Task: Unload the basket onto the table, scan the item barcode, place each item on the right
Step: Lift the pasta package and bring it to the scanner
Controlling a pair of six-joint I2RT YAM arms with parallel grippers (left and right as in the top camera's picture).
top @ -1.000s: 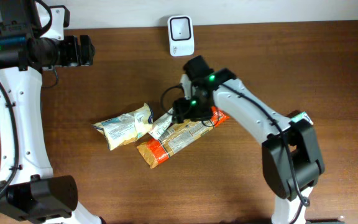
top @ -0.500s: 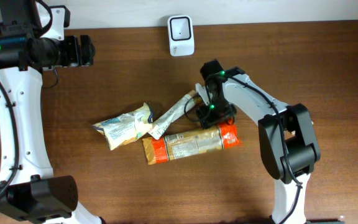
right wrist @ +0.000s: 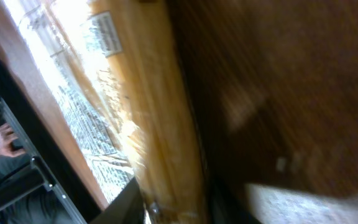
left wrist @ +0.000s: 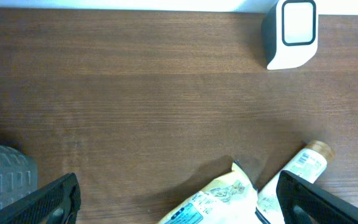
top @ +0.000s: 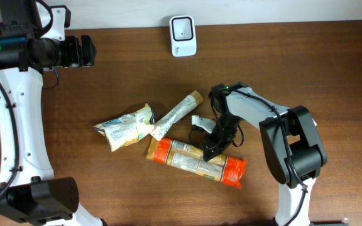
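Observation:
A long orange-ended clear packet (top: pixel 197 161) lies slanted on the brown table, below the middle. My right gripper (top: pixel 211 150) is down on its upper edge. In the blurred right wrist view the packet (right wrist: pixel 145 118) fills the gap of the right gripper (right wrist: pixel 173 208), whose jaws are still closing on it. The white scanner (top: pixel 183 36) stands at the back edge and shows in the left wrist view as scanner (left wrist: pixel 293 31). My left gripper (top: pixel 74 51) hovers at the far left, open and empty; its own view shows the left gripper (left wrist: pixel 182 208) with its jaws wide apart.
A white and yellow pouch (top: pixel 127 127) and a slim pale tube pack (top: pixel 178 114) lie left of the packet. Both show low in the left wrist view, the pouch (left wrist: pixel 219 198) and the tube pack (left wrist: pixel 303 165). The right arm's links arch over the table's right middle.
The right gripper swung down and right, and the orange packet turned and slid toward the front right with it. Its jaws narrowed onto the packet. The left arm stayed put.

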